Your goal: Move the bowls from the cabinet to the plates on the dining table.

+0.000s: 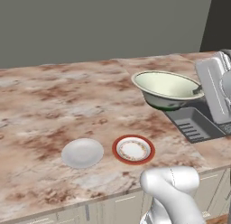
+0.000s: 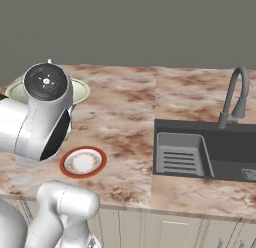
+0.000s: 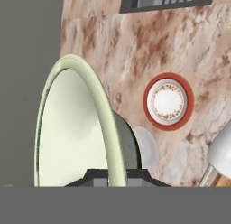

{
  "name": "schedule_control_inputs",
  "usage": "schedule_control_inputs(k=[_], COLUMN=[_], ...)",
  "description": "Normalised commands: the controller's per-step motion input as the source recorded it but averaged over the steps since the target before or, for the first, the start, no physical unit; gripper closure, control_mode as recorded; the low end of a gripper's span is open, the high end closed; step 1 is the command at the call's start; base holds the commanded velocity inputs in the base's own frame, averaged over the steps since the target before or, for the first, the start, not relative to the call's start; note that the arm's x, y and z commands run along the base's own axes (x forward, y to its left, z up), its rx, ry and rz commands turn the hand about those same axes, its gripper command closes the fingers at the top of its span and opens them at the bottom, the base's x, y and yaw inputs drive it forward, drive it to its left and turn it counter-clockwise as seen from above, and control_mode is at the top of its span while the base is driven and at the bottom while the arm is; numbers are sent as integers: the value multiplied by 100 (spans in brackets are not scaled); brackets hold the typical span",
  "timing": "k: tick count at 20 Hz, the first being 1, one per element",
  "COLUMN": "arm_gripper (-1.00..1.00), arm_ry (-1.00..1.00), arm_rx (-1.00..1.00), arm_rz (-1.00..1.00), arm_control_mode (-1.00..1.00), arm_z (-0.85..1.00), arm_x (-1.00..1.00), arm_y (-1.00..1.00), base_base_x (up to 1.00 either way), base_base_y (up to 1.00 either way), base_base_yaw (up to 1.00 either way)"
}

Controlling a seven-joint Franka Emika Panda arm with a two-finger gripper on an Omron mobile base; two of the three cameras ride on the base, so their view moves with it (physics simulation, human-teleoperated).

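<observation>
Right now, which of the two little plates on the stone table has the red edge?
The plate with the red-orange rim is the one nearer the sink. The plain pale plate beside it, farther from the sink, has no coloured edge. Both are bare.

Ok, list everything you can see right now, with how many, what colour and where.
bowl: one, cream-white with dark green base, held above the table by its rim
red-rimmed plate: one, white centre, near the front edge of the table
plain plate: one, pale grey-white, beside the red-rimmed plate
dining table: one, pink-brown marbled stone
sink: one, dark grey, set in the top
faucet: one, grey, behind the sink
gripper: one, dark fingers, shut on the bowl's rim
</observation>
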Motion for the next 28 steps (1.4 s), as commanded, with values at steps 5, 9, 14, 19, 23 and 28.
schedule_control_inputs(k=[5, 9, 14, 19, 23, 28], arm_gripper=[100, 100, 100, 100, 100, 100], arm_ry=[7, 7, 9, 10, 8, 4], arm_rx=[-1, 0, 0, 0, 0, 0], arm_rz=[8, 8, 8, 7, 7, 7], arm_control_mode=[-100, -100, -100, -100, -100, -100], arm_z=[-61, -61, -62, -58, -49, -32], arm_x=[7, 16, 25, 15, 12, 8], arm_y=[0, 0, 0, 0, 0, 0], base_base_x=[0, 0, 0, 0, 0, 0], base_base_y=[0, 0, 0, 0, 0, 0], base_base_yaw=[0, 0, 0, 0, 0, 0])
